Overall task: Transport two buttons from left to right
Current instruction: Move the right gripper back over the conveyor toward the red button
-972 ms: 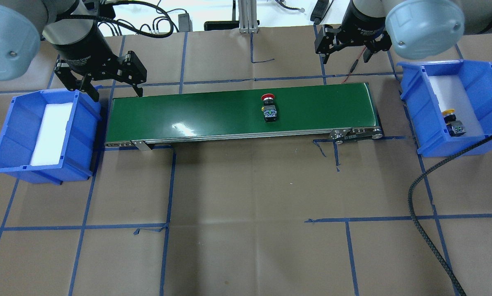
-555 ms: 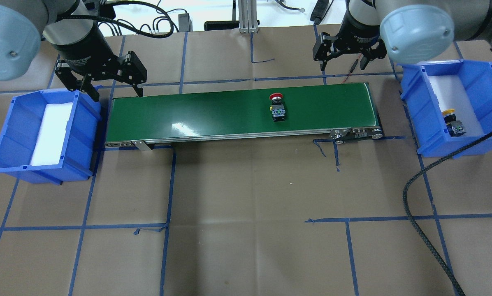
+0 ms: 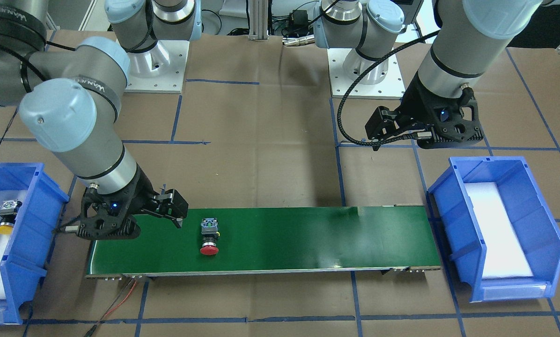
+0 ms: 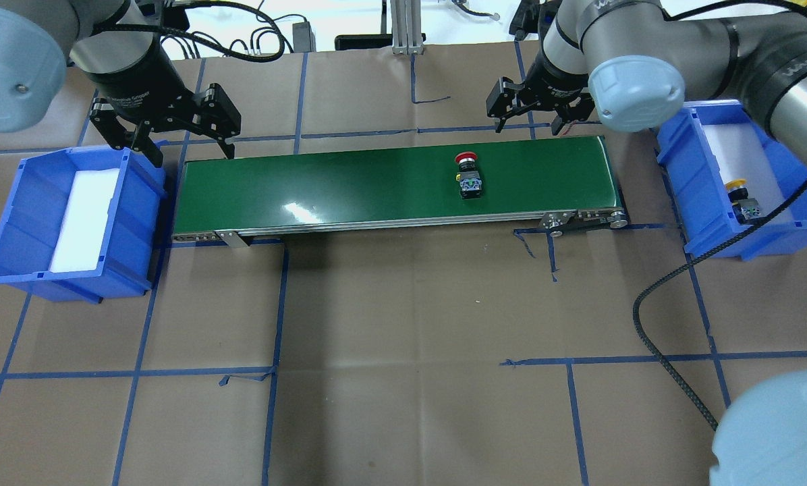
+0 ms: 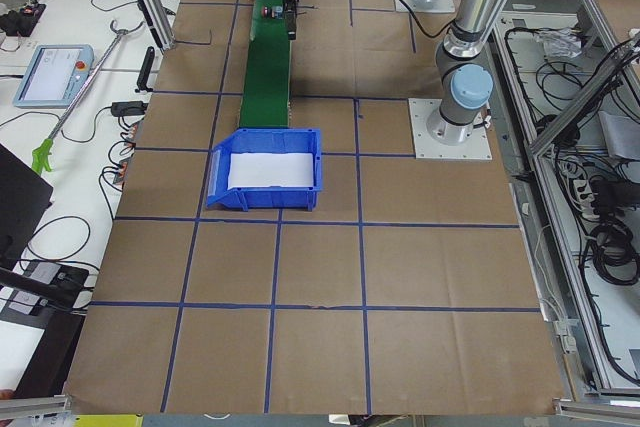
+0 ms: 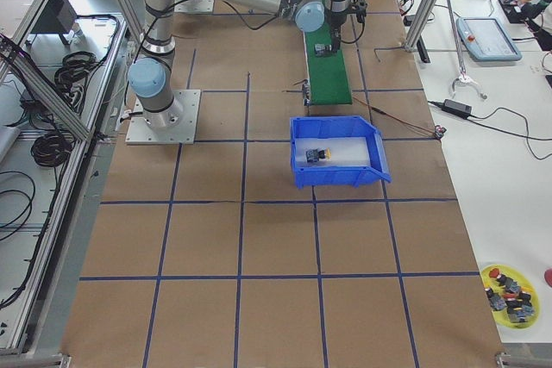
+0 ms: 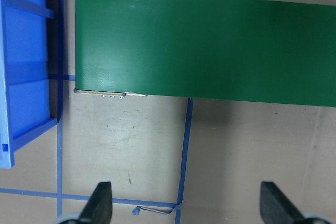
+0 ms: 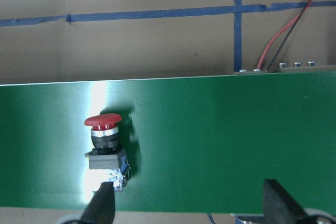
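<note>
Right gripper (image 4: 529, 121) wide, empty, near red-capped black push button (image 4: 467, 177) lying sideways on green conveyor belt (image 4: 343, 182); left gripper (image 4: 193, 152) wide, empty. Risk: off-centre pinch rolls button off belt.

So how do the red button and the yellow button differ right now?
The red button has a red cap; the yellow button a yellow one. The red button lies on the green belt; the yellow button lies in the blue bin beyond the belt's end. Both lie on their sides with dark blocky bodies.
</note>
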Motion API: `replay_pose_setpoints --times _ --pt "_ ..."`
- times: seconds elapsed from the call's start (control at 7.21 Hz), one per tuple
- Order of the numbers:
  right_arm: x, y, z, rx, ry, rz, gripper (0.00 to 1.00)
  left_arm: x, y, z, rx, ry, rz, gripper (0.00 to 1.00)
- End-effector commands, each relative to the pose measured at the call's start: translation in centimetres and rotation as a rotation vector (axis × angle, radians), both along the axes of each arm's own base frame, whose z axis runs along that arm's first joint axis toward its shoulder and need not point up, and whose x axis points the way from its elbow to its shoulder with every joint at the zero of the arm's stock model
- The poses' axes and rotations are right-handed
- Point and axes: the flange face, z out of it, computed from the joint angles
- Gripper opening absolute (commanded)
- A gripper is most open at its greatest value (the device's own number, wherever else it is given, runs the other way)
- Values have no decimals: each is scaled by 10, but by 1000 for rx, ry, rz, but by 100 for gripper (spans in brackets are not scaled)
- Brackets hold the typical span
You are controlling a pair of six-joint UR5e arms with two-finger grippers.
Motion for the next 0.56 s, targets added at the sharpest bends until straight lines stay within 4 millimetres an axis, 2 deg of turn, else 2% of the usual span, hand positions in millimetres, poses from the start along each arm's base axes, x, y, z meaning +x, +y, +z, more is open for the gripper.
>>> replay_pose_setpoints --times 0.0,0.28,0.42 --pt "3 -21 -38 0 -13 -18 99 0 0 0 -1 -1 0 100" --pt "16 -16 -54 30 -14 -27 99 0 0 0 0 1 0 100" --pt "27 -11 -56 38 -14 -19 99 0 -1 -1 0 1 2 100"
